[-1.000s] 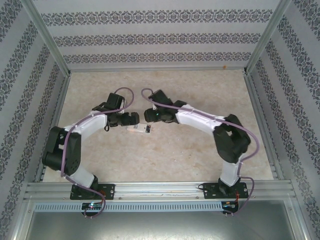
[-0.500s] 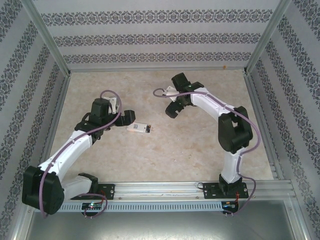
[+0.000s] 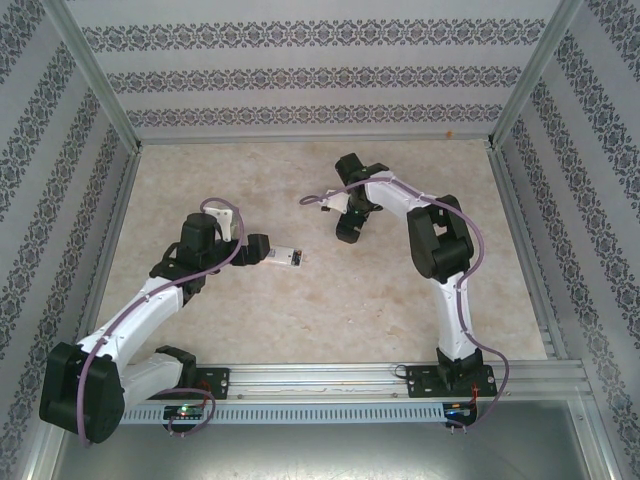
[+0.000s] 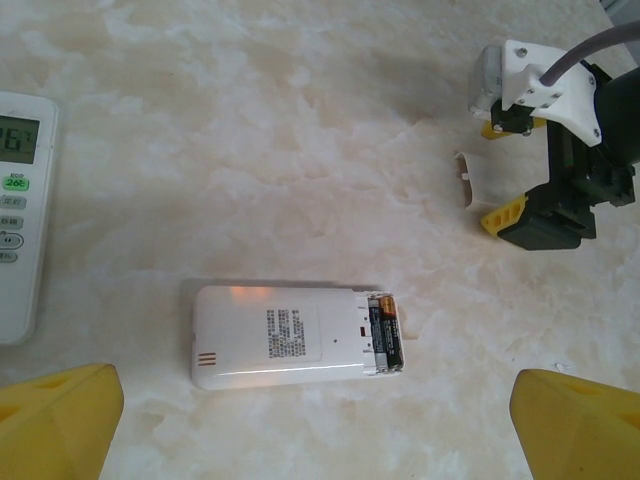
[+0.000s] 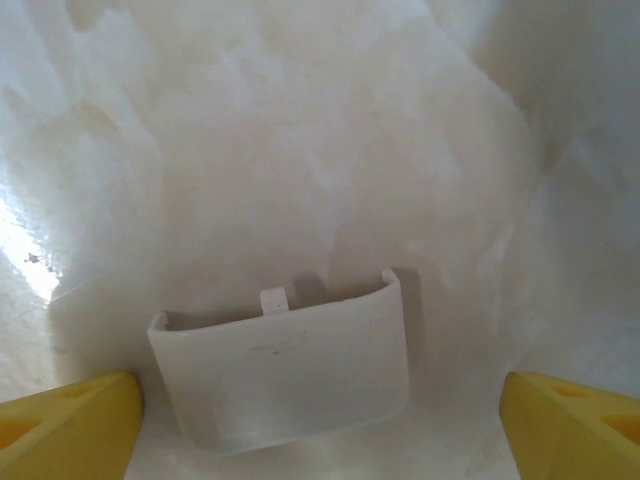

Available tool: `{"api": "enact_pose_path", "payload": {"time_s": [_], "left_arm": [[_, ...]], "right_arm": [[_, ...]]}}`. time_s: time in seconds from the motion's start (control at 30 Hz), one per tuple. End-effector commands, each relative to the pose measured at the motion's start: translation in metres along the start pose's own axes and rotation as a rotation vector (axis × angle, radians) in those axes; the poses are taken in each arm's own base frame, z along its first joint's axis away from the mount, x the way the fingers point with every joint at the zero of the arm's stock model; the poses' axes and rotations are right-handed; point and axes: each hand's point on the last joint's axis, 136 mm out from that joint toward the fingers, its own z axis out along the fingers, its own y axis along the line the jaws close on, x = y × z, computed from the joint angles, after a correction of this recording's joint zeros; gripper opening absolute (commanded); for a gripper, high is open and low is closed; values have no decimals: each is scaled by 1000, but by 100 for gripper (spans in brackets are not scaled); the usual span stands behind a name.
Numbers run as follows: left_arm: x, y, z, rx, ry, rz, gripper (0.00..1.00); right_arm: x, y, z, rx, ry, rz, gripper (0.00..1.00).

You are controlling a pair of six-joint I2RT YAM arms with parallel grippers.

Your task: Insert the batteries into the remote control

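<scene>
The white remote control [image 4: 285, 335] lies face down on the marble table, its battery bay uncovered at the right end. Two batteries [image 4: 386, 332] sit side by side in that bay. My left gripper [image 4: 320, 430] hovers open just short of the remote, its yellow fingertips [image 4: 60, 420] spread wider than the remote is long. From above, this gripper [image 3: 258, 247] is at the remote's [image 3: 284, 258] left end. The loose white battery cover [image 5: 285, 360] lies flat between the spread fingers of my open right gripper [image 5: 320, 430], which hangs above it at the back right [image 3: 350, 225].
A second white remote [image 4: 22, 220] with a lit display lies face up to the left of the first. The right gripper [image 4: 497, 172] and the cover [image 4: 468, 185] sit beyond the remote's bay end. Patterned walls enclose the table [image 3: 400, 300].
The right gripper left the remote, swung to the back right and opened over the cover. The left arm rose a little, with its gripper staying by the remote's left end.
</scene>
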Motion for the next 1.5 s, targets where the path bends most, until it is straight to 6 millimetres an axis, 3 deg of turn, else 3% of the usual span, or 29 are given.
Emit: {"api": "enact_pose_path", "payload": {"time_s": [0.0,0.07,0.27,0.37,0.47,0.57,0.73,0.87,1.0,1.23,1.47], "left_arm": [[-12,-5,-1,29,-38,14,100],[-10,-5,-1,26,-22,19,100],[-8,-1,-3,7,-22,16,100],[-8,-1,-3,3,-24,13,100],[-8,1,-3,-4,-22,15,100],[-7,2,-4,-12,-19,18,100],[-12,9,-13,-67,-54,10,100],[-25,19,-35,-141,-151,-19,100],[-33,30,-58,-209,-258,-60,100],[-33,44,-84,-286,-350,-69,100],[-27,48,-80,-305,-328,-65,100]], "right_arm": [[6,6,14,-74,25,-23,83],[7,6,18,-80,42,-24,71],[8,5,12,-34,74,-73,56],[0,5,0,-15,42,-91,48],[-12,7,-20,14,4,-100,48],[-28,24,-45,28,-69,-128,48],[-54,80,-70,-14,-194,-204,48],[-69,120,-70,-44,-221,-230,48],[-82,144,-67,-83,-248,-200,49],[-96,159,-44,-128,-205,-147,49],[-101,161,-26,-145,-141,-109,51]]}}
